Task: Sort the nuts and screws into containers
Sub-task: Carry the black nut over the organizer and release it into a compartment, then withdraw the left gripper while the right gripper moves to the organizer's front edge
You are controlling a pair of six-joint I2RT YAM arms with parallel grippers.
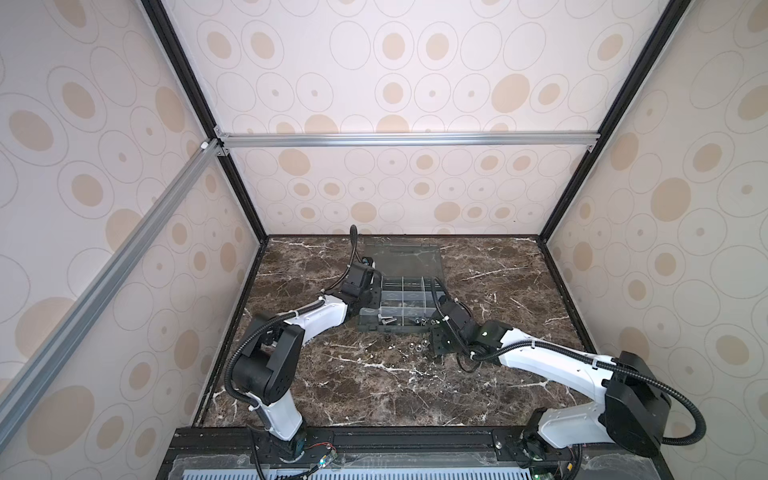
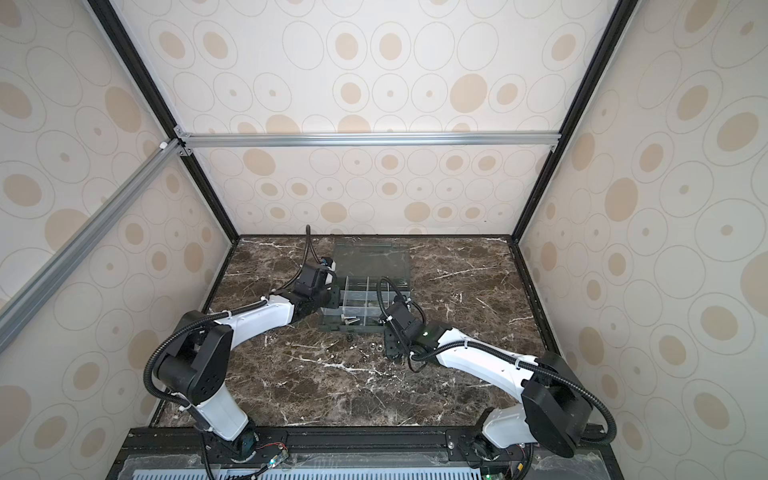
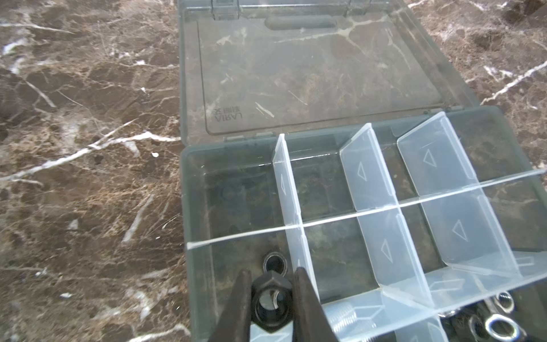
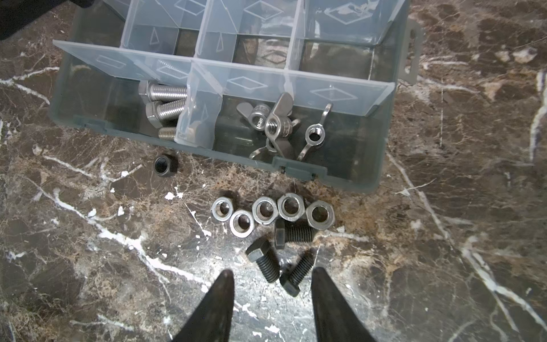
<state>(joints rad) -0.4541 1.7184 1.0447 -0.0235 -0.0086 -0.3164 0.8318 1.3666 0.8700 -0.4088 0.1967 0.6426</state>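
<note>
My left gripper (image 3: 273, 270) is shut on a black hexagonal nut (image 3: 271, 302) and holds it over a cell at the left end of the dark grey organizer box (image 3: 185, 207). Another black nut (image 3: 275, 263) lies on that cell's floor. My right gripper (image 4: 272, 270) hangs open over the table in front of the box. Three dark screws (image 4: 263, 260) lie just ahead of its fingertips. Beyond them several silver nuts (image 4: 263, 210) sit in a cluster, and one black nut (image 4: 165, 165) rests by the box's front wall. Silver screws (image 4: 165, 100) fill one front cell.
Wing nuts (image 4: 275, 124) lie in the front cell beside the silver screws. The clear lid (image 1: 399, 257) lies open flat behind the box. Clear dividers (image 3: 367, 177) stand up between the cells. Patterned walls (image 1: 124, 232) close in the marble table (image 1: 353, 395) on three sides.
</note>
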